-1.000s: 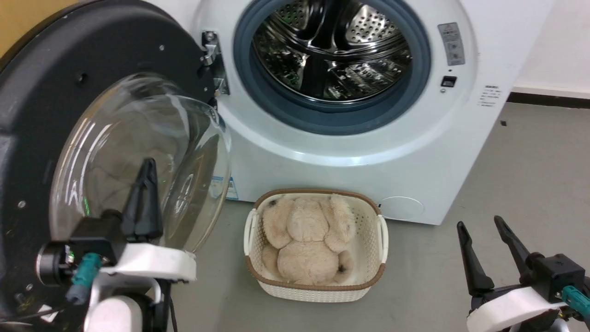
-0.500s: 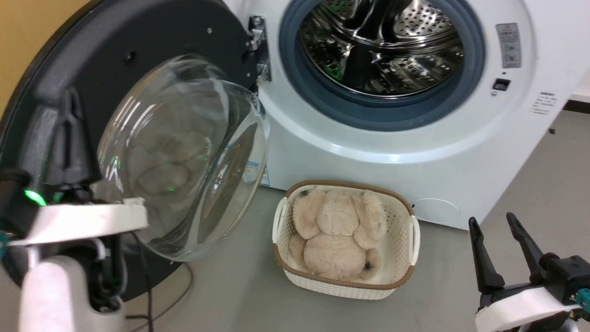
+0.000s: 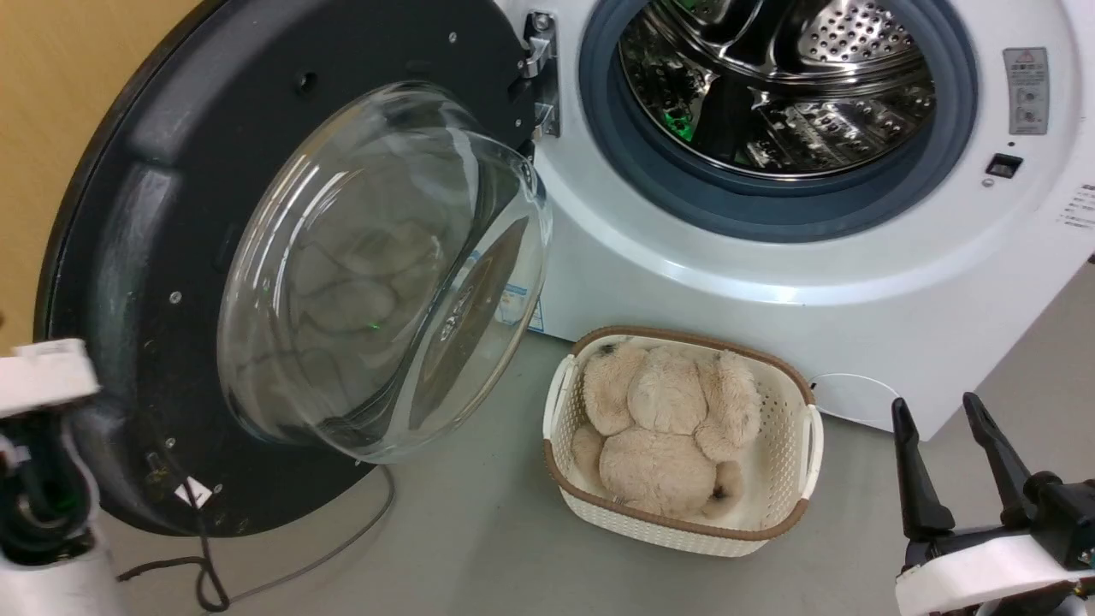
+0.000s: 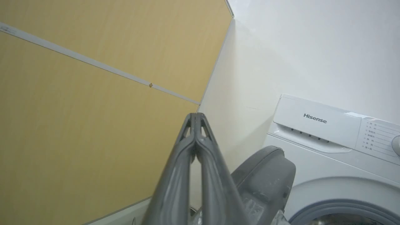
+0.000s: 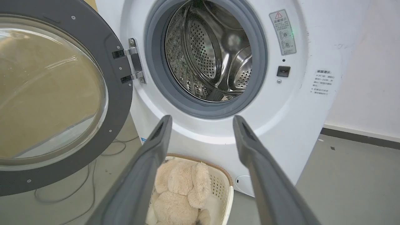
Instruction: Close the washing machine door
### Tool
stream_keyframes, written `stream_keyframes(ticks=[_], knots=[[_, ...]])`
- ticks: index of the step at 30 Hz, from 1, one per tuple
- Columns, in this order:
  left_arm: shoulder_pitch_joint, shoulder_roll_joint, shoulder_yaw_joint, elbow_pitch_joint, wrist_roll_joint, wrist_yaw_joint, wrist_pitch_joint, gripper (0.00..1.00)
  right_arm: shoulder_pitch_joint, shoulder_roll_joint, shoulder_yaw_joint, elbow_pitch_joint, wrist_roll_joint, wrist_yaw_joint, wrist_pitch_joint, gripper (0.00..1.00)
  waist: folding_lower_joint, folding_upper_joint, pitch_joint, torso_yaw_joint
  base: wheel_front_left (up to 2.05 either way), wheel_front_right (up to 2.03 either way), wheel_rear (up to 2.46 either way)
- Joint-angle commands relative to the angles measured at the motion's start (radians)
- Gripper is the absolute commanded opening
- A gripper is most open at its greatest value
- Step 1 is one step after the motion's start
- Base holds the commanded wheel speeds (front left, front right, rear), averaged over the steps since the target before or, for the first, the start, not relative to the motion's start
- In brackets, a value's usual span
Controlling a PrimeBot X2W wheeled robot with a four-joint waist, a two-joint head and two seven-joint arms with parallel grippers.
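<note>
The door [image 3: 171, 214] stands swung wide open, hinged at the washer's [image 3: 770, 282] left side, its glass bowl facing out over the floor. The drum is fully exposed, so nothing of the closing is done yet.

You seem to be at the approach step: getting the left arm [image 3: 43, 376] round to the side of the door that faces away from the washer. In the left wrist view your left fingers [image 4: 195, 131] are pressed together with nothing held between them. They point up at the wall left of the washer, with the door's grey rim just beside them. You cannot tell from here whether they touch it.

Your right fingers [image 3: 914, 466] are spread apart and hold nothing. They sit low in front of the washer's right corner, well apart from the door.

The next move calls for bringing the left fingers against the door's outer edge, far from the hinge, then sweeping them in an arc toward the washer front. Finish with a firm press, since the latch likely needs it.

Mind the basket [image 3: 650, 524] with the plush toy [image 3: 667, 428] on the floor in front of the washer. The door looks set to pass above it, but check that before you swing.
</note>
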Motion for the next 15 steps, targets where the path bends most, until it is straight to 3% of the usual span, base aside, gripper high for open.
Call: stream_keyframes(ticks=[1,15], knots=[[-0.030,0.012,0.046,0.024,-0.053,0.006,0.009,0.00,-0.003,0.003,-0.006,0.000,0.010,0.000,-0.011,1.00,0.0000,0.0000,0.005,0.009,0.00,0.00,0.00],[-0.038,0.048,0.254,0.295,-0.343,0.016,0.144,0.00,-0.005,0.003,-0.028,0.005,0.017,0.001,-0.038,1.00,0.0000,0.0000,0.030,0.042,0.00,0.00,0.00]])
